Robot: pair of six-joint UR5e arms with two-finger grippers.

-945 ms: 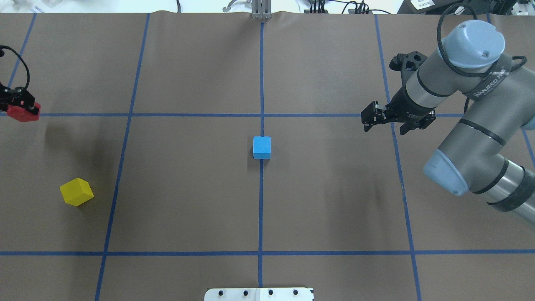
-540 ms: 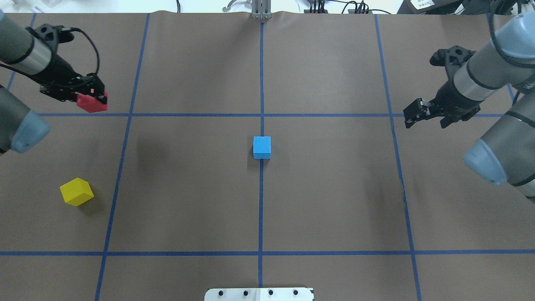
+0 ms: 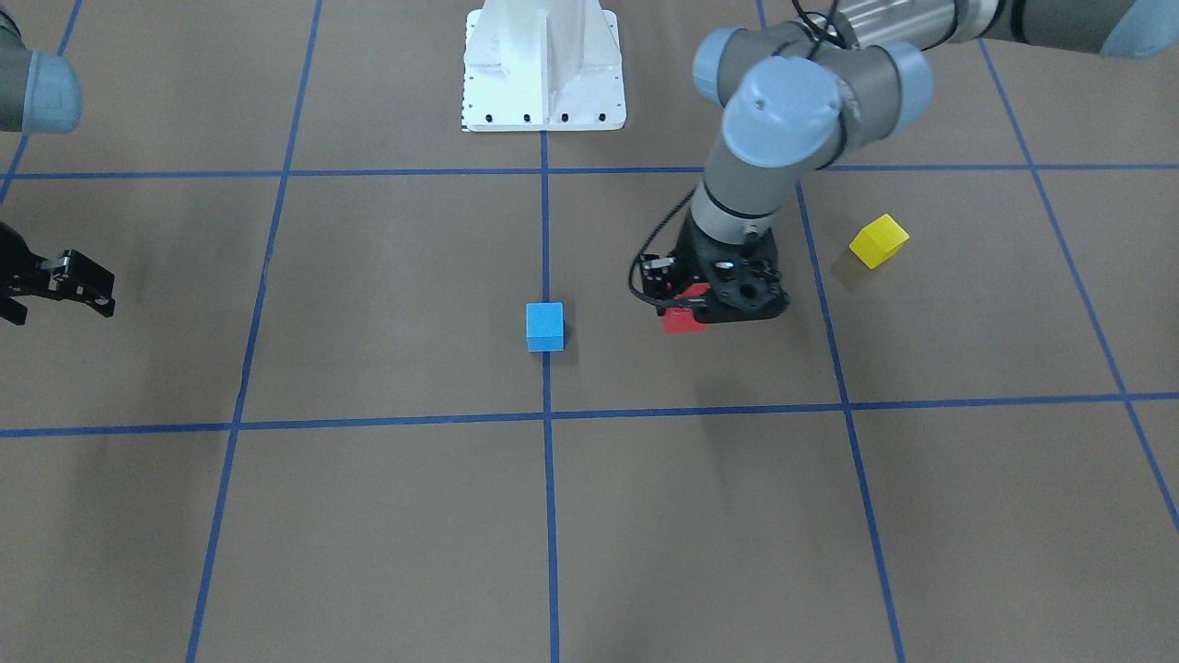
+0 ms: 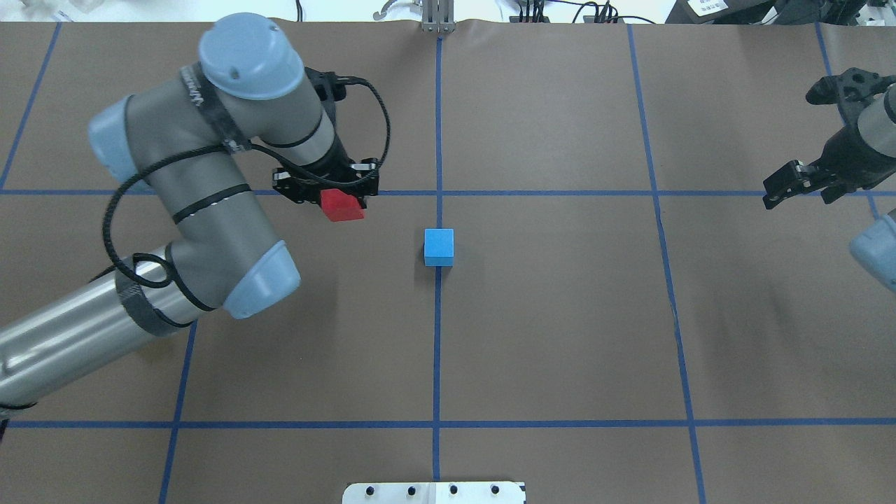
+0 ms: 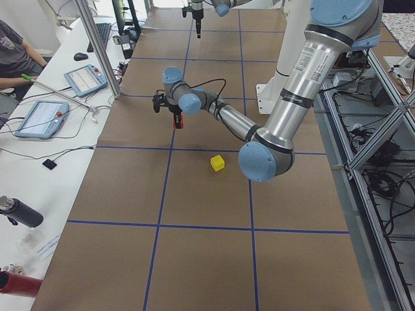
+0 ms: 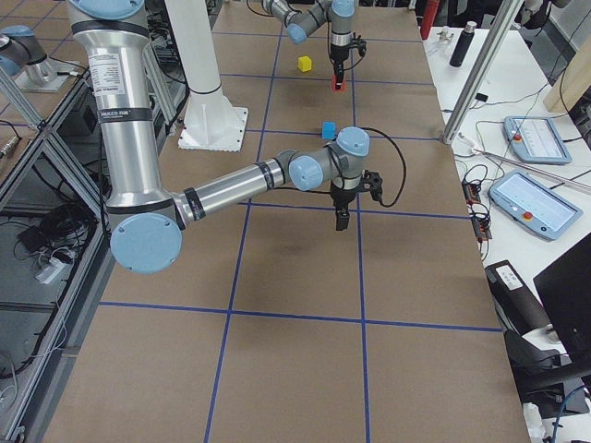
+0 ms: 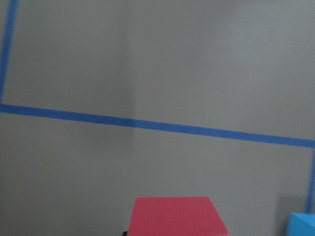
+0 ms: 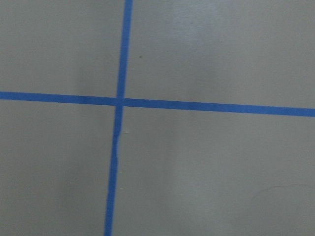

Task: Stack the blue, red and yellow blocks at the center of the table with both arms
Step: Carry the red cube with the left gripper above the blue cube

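Change, left arm: over the last second it swings in from the far left edge of the counter (image 4: 560, 315) toward the middle, now filling the left half of the overhead view.
Left end effector (image 4: 334, 198): closed on the red block (image 4: 341, 206), fingers pointing down; the block seems to ride clear of the counter.
Red block, position: short of the blue block (image 4: 439, 246) on the robot's left, near it but not yet over it. In the left wrist view the red block (image 7: 174, 216) fills the bottom edge and a corner of the blue block (image 7: 301, 224) shows at lower right.
Change, right arm: it pulls back from near the right grid line to the far right edge.
Right end effector (image 4: 798, 185): fingers spread, holding nothing.
Blue block: unmoved, alone on the centre tape line.
Yellow block (image 3: 879, 241): unmoved on the robot's left side, well apart from the centre; hidden under the left arm in the overhead view.
Meaning for task: base layer looks placed, and the second layer is in transit with the right arm out of its path.
Next, judged: centre red squarely over blue, lower, release; yellow comes last.
Risk: an off-centre landing could nudge the blue block off the line.
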